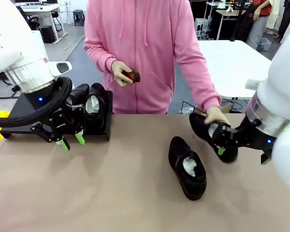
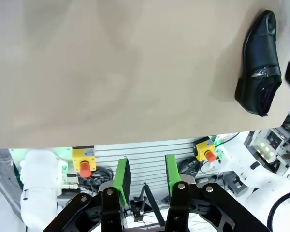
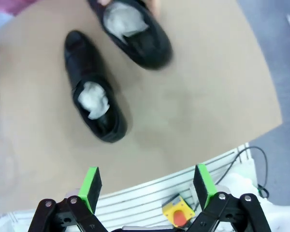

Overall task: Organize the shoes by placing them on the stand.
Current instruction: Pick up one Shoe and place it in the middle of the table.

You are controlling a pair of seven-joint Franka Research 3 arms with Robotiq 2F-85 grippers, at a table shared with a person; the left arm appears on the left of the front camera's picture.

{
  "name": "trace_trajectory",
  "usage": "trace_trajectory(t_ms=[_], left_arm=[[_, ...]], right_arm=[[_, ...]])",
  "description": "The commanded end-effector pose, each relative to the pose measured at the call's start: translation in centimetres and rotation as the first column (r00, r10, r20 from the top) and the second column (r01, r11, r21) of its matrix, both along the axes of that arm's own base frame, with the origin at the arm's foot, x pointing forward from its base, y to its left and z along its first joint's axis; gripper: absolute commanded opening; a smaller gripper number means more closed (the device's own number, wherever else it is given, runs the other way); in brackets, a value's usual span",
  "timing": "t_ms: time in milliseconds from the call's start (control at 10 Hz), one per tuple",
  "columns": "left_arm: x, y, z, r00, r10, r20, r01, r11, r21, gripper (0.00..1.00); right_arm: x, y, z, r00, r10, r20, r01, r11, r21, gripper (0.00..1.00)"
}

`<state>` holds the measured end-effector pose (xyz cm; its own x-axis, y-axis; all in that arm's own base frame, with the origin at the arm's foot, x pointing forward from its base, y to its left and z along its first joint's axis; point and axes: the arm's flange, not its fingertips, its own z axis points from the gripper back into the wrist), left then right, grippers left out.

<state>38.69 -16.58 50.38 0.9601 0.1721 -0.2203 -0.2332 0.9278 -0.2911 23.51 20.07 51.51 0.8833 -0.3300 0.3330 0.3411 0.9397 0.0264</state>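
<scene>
1. Two shoes [image 1: 94,104] noted on stand [image 1: 97,134], far left; third shoe [image 1: 187,166] lying mid-table; fourth shoe [image 1: 203,126] held in person's hand [image 1: 216,115].
2. Right gripper [image 3: 147,181] spread wide, empty; left gripper [image 1: 72,141] part-open, empty.
3. Risk judged: hand could be pinched if the fourth shoe is grabbed before release.

The front camera faced across the table [image 1: 111,193]; both wrist cameras looked down, the right sharing a shoe [image 1: 187,166] beyond its fingers [image 3: 90,186].
</scene>
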Motion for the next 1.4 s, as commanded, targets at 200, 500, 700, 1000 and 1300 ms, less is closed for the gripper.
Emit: trace_trajectory(t_ms=[200, 500, 700, 1000, 1300], left_arm=[[-0.3, 0.1, 0.0, 1.0, 0.012, 0.014, -0.012, 1.0, -0.005, 0.41], [-0.3, 0.1, 0.0, 1.0, 0.012, 0.014, -0.012, 1.0, -0.005, 0.41], [-0.3, 0.1, 0.0, 1.0, 0.012, 0.014, -0.012, 1.0, -0.005, 0.41], [-0.3, 0.1, 0.0, 1.0, 0.012, 0.014, -0.012, 1.0, -0.005, 0.41], [-0.3, 0.1, 0.0, 1.0, 0.012, 0.014, -0.012, 1.0, -0.005, 0.41]], right_arm=[[-1.2, 0.6, -2.7, 0.993, 0.115, -0.026, -0.114, 0.993, 0.02, 1.0], [0.2, 1.1, -3.2, 0.985, 0.172, -0.019, -0.171, 0.985, 0.024, 1.0], [1.4, 1.6, -3.7, 0.96, 0.281, 0.001, -0.28, 0.959, 0.044, 1.0], [4.2, 2.4, -6.1, 0.906, 0.42, -0.048, -0.417, 0.907, 0.052, 1.0], [6.8, 4.1, -9.6, 0.868, 0.483, -0.119, -0.478, 0.876, 0.068, 1.0]])
